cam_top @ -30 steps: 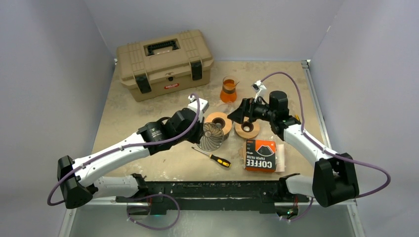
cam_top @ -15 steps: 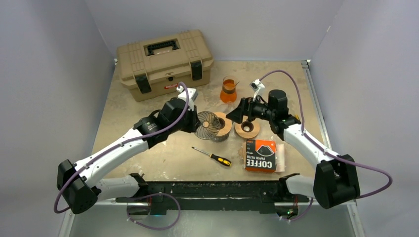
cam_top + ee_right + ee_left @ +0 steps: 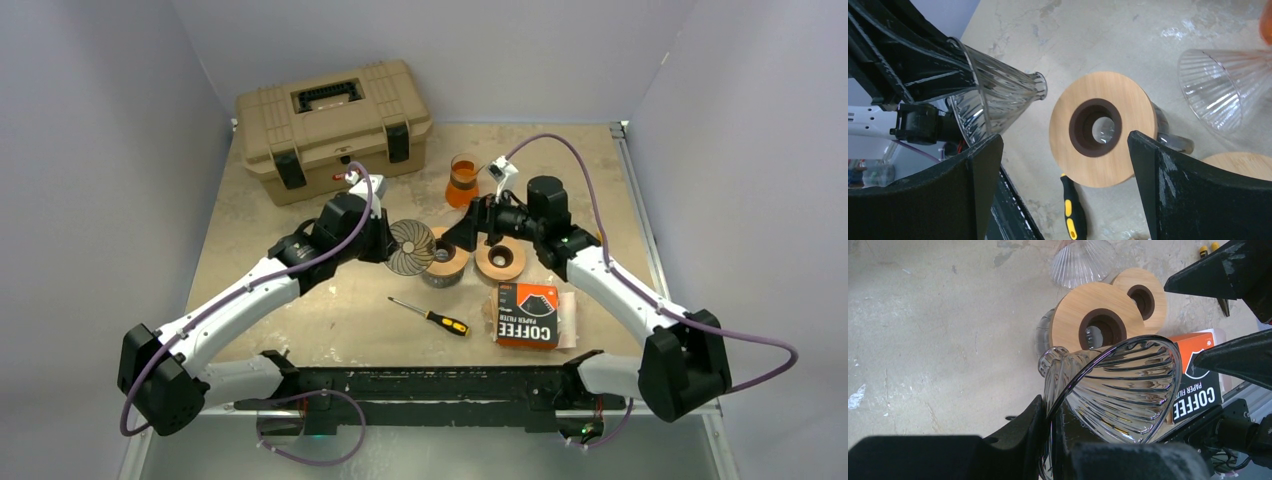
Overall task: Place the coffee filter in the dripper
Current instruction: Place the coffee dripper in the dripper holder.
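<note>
Left gripper [image 3: 1048,415] clamped on rim of ribbed glass dripper [image 3: 1120,385], held tilted, spout toward wooden collar [image 3: 1128,120] mid-worktop, likely for seating. Right gripper [image 3: 465,228] spread wide above collar. Coffee filter box [image 3: 527,315] toward near edge, right of centre

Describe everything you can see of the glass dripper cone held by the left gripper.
The glass dripper cone is clear, with curved ribs running down its wall to a narrow spout with a rounded lip. It looks empty. The left gripper pinches its rim, shut on it. It is held off the table, tipped on its side, spout toward the wooden ring beside it but apart from it.
</note>
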Robot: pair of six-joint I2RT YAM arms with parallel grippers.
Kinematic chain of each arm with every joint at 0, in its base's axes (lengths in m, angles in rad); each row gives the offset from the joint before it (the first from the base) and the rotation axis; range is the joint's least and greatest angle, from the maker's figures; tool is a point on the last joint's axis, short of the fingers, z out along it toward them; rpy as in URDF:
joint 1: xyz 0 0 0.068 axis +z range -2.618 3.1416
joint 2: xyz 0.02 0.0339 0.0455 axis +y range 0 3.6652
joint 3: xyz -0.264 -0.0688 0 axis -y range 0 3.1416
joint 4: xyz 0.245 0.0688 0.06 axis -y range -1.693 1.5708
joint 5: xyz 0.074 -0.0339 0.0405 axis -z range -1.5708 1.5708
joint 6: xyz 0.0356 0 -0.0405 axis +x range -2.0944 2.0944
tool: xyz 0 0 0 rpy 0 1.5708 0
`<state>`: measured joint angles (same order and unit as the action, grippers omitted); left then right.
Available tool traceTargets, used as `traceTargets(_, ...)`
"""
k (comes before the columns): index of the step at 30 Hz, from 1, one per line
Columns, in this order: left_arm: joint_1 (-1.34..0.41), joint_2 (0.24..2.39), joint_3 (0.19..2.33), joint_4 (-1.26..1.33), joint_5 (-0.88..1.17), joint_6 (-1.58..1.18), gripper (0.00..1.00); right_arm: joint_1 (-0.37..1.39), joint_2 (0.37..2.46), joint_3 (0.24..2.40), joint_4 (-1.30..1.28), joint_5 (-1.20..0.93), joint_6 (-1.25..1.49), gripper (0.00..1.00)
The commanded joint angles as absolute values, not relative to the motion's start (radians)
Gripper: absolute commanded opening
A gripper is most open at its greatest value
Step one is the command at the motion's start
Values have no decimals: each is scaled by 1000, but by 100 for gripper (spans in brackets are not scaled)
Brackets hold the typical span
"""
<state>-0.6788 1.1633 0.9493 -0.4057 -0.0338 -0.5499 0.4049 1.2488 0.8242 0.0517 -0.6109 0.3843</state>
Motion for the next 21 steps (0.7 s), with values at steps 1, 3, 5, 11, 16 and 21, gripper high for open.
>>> traceTargets(1,-672,1123,931,-323,-39,-566,0,447,1263,901,19,-560,357,97)
traceTargets(3,-672,1111,924,-311,-35,-565,0,463,1272,914,9,-546,352,97)
traceTargets(5,-672,1101,919,-301,-34,-566,0,479,1281,925,2,-537,348,96)
traceTargets(11,-672,1100,923,-295,-22,-564,0,531,1306,945,2,-526,350,93)
traceTargets(16,-672,1115,940,-287,-5,-570,0,547,1300,953,2,-510,348,87)
traceTargets(21,-672,1142,992,-317,-5,-581,0,548,1233,944,11,-422,344,89)
